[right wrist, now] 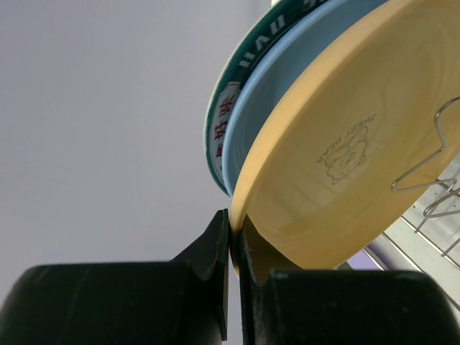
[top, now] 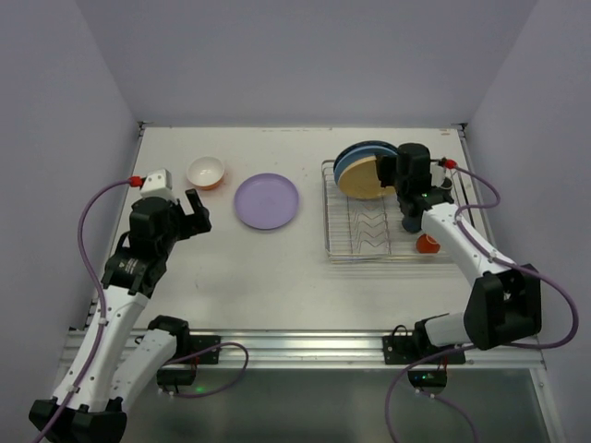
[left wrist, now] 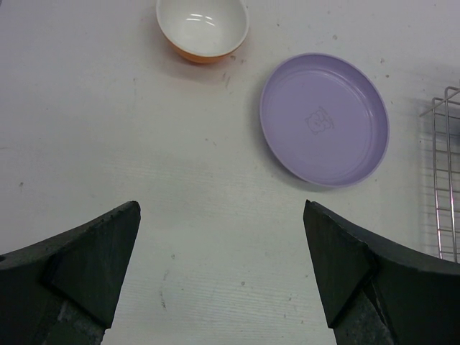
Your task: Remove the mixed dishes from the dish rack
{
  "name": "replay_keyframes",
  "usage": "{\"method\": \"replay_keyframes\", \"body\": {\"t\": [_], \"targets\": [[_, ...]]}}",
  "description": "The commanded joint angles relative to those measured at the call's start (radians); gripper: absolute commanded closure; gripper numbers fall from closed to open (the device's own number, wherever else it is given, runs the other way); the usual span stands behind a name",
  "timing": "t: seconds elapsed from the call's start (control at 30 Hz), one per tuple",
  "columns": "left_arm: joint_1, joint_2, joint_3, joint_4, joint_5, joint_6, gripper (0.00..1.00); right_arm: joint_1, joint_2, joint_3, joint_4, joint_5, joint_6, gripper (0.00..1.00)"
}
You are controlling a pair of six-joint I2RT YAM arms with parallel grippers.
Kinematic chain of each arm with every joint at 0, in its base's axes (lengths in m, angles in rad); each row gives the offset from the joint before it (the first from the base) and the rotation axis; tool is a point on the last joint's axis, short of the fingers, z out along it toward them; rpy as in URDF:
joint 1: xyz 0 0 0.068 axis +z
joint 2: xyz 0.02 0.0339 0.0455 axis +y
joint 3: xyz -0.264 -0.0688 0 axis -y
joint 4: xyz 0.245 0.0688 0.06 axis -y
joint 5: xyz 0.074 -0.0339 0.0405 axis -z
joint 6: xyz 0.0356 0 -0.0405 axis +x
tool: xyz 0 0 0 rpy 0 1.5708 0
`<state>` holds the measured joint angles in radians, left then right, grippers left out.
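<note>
Right end effector looks clenched on yellow plate rim; plate upright at rack far end. Left end effector released, left of rack. My worry: thin pinch slips on lift, plate snags wire.

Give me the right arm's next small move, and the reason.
Probably lift the yellow plate straight up, clear of the dish rack's wires. The right gripper looks shut on its rim, yet the plate stands in the rack against the blue plate, so pulling sideways could drag its neighbours.
</note>
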<state>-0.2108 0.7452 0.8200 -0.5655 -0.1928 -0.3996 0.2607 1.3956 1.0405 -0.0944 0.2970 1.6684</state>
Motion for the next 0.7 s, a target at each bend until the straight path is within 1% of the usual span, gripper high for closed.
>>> {"method": "replay_keyframes", "body": {"t": [0.0,0.27,0.47,0.53,0.6,0.63,0.67], "targets": [[-0.004,-0.021,0.001,0.016,-0.022,0.021,0.0,-0.005,-0.064,0.009,0.085,0.021,-0.038,1.0],[-0.004,-0.033,0.001,0.015,-0.031,0.018,0.0,-0.005,-0.138,-0.007,0.087,0.013,-0.041,1.0],[-0.004,-0.038,0.001,0.015,-0.028,0.018,0.0,-0.005,-0.219,-0.017,0.067,-0.048,-0.055,1.0],[-0.004,-0.04,0.001,0.016,-0.028,0.018,0.0,-0.003,-0.266,-0.049,0.087,-0.087,-0.076,1.0],[-0.004,-0.046,0.002,0.016,-0.028,0.016,0.0,-0.003,-0.3,-0.08,0.157,-0.125,-0.159,1.0],[-0.004,-0.047,0.001,0.018,-0.03,0.016,0.0,-0.002,-0.332,-0.086,0.18,-0.175,-0.203,1.0],[-0.004,-0.049,0.004,0.016,-0.034,0.016,0.0,0.003,-0.349,-0.089,0.197,-0.206,-0.308,1.0]]}}
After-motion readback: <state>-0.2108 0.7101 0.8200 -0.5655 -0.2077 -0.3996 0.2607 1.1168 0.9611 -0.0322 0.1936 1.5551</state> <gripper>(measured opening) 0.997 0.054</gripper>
